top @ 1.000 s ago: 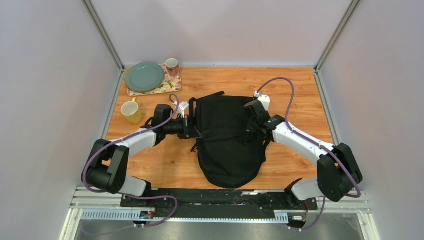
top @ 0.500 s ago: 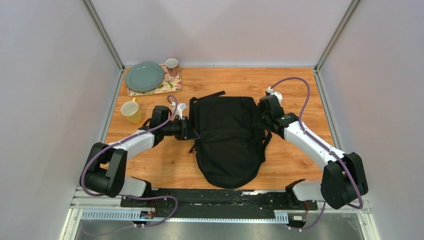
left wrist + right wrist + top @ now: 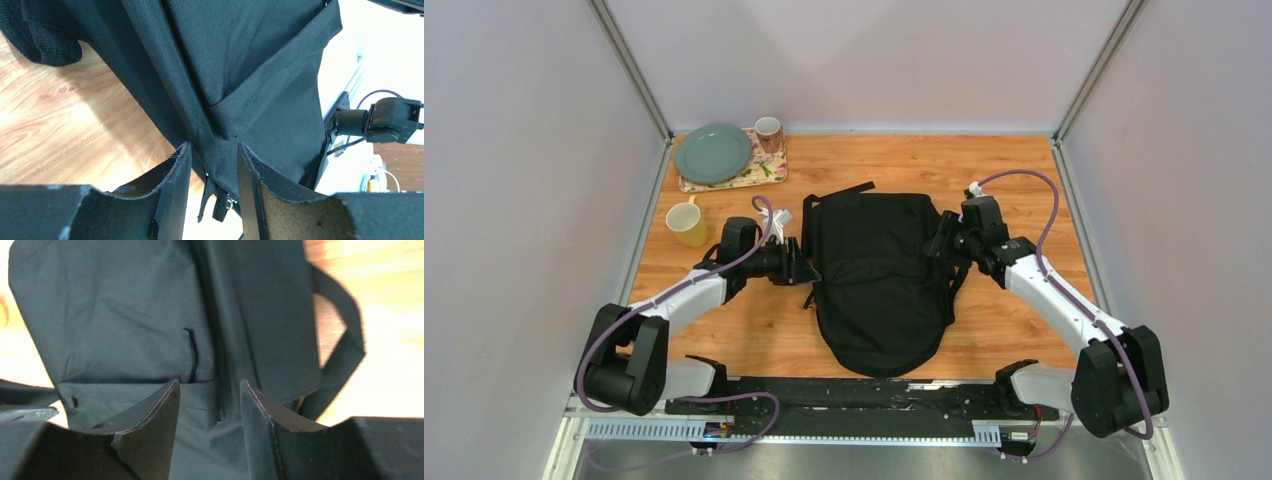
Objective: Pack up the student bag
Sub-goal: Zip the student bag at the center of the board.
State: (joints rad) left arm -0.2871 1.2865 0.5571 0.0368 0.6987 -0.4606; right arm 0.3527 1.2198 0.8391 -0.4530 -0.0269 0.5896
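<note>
The student bag [image 3: 879,280] lies flat mid-bench [image 3: 1024,170], the left gripper [image 3: 803,267] and right gripper [image 3: 940,244] beside it with jaws parted on nothing, so packing looks about finished, though its contents are hidden.

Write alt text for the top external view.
A large black soft fabric backpack lies flat on a wooden table, the left gripper at its left edge, the right gripper at its right edge. A yellow mug, green plate and patterned cup sit far left.
</note>
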